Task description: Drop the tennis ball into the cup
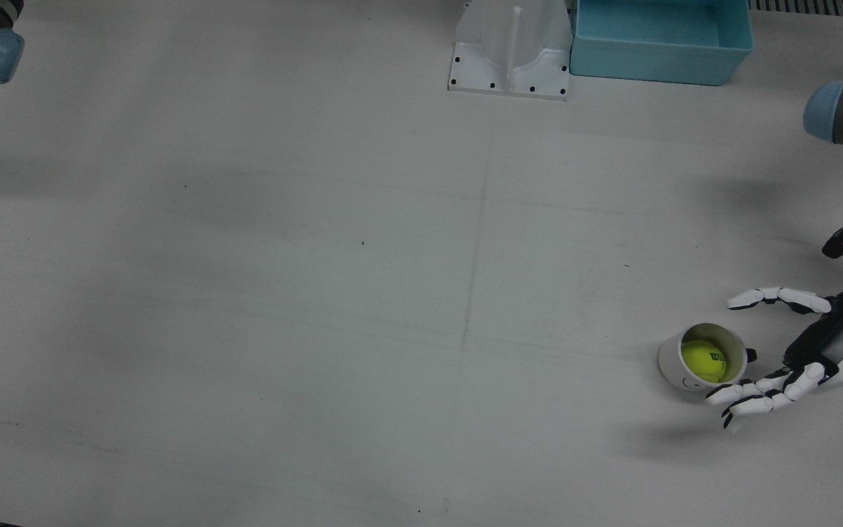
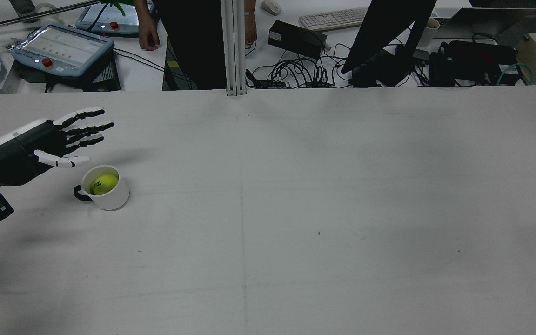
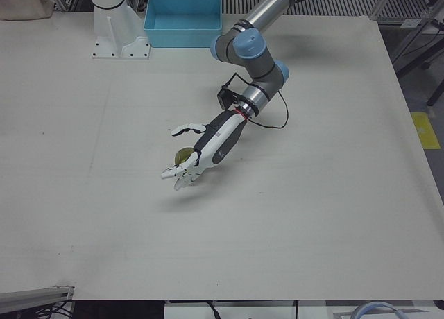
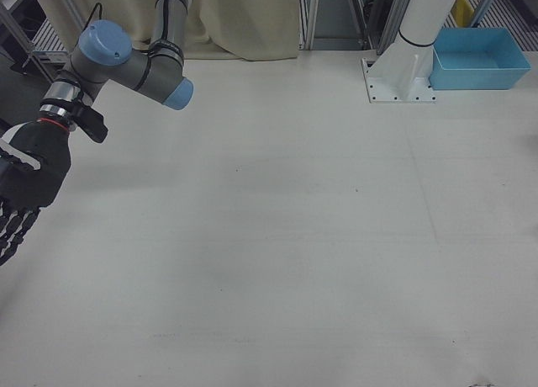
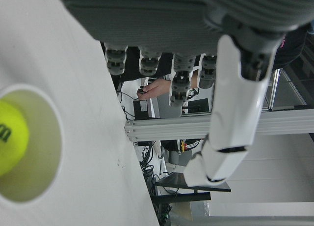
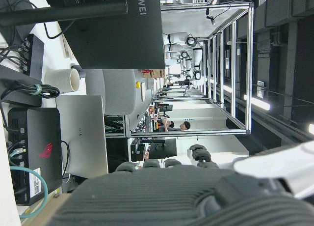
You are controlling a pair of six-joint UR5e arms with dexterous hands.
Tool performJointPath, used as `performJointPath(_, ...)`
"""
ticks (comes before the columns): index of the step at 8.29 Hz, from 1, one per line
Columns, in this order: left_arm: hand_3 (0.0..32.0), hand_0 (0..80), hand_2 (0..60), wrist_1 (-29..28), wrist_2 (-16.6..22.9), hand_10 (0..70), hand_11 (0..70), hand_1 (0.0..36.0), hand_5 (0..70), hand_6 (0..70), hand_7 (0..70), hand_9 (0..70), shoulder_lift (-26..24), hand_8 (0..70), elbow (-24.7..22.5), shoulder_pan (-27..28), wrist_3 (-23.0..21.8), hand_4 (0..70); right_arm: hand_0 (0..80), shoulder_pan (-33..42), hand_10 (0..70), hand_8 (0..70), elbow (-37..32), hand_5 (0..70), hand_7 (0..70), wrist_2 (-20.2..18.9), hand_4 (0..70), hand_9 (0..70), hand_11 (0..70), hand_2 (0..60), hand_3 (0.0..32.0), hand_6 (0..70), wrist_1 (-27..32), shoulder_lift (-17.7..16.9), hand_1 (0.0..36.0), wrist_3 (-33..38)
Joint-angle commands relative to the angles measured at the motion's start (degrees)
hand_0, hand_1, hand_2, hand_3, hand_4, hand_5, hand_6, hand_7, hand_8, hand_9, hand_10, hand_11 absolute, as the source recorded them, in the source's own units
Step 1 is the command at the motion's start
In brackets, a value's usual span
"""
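In the front view the tennis ball [image 1: 704,360] is seen lying inside the white cup [image 1: 674,364], which stands upright on the table [image 1: 319,293] toward four o'clock of the view; the left hand [image 1: 802,351] is held just at three o'clock of the cup with fingers spread wide and nothing held; a blue bin [image 1: 659,40] is found at one o'clock. In the rear view the cup [image 2: 110,197] is placed at nine o'clock, its dark handle turned to nine o'clock, with the ball [image 2: 104,183] inside; the left hand [image 2: 40,144] is raised at ten o'clock of it, splayed. In the left-front view the cup is largely hidden behind the left hand [image 3: 201,152]. In the right-front view the right hand [image 4: 23,189] is seen at the nine o'clock edge, fingers extended, empty. In the left hand view the ball [image 5: 10,137] is shown within the cup rim [image 5: 58,137]. In the right hand view the back of the right hand [image 6: 162,196] is shown.
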Motion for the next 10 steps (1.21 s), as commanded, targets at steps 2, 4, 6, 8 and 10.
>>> performJointPath(2,0.0,65.9,45.6,4.2,1.3,6.8,13.4,36.0,17.9,39.5,0.3,4.1,1.3,10.0,-0.7,-21.7,-0.3,3.4,0.0,0.0,0.0,0.0,-0.1,0.0,0.0,0.0,0.0,0.0,0.0,0.0,0.0,0.0,-0.1,0.0,0.0,0.0)
performJointPath(4,0.0,71.0,46.0,5.1,2.2,5.5,11.9,36.0,15.6,22.5,0.1,3.6,4.4,6.3,-0.6,-29.3,-0.2,0.0,0.0,0.0,0.0,0.0,0.0,0.0,0.0,0.0,0.0,0.0,0.0,0.0,0.0,0.0,-0.1,0.0,0.0,0.0)
performJointPath(6,1.4,70.8,53.2,4.4,2.3,3.4,9.1,36.0,14.9,17.8,0.0,1.1,6.3,3.7,-1.7,-29.3,-0.3,0.0,0.0,0.0,0.0,0.0,0.0,0.0,0.0,0.0,0.0,0.0,0.0,0.0,0.0,0.0,0.0,-0.1,0.0,0.0)
performJointPath(8,2.2,61.2,59.8,4.0,3.0,1.7,6.4,36.0,13.1,12.9,0.0,0.2,8.8,2.0,-3.4,-29.1,-0.3,0.0,0.0,0.0,0.0,0.0,0.0,0.0,0.0,0.0,0.0,0.0,0.0,0.0,0.0,0.0,0.0,0.0,0.0,0.0)
performJointPath(10,2.6,59.7,59.2,3.6,3.5,1.7,6.2,36.0,11.7,8.9,0.0,0.3,8.8,1.3,-3.8,-29.2,-0.3,0.0,0.0,0.0,0.0,0.0,0.0,0.0,0.0,0.0,0.0,0.0,0.0,0.0,0.0,0.0,0.0,0.0,0.0,0.0)
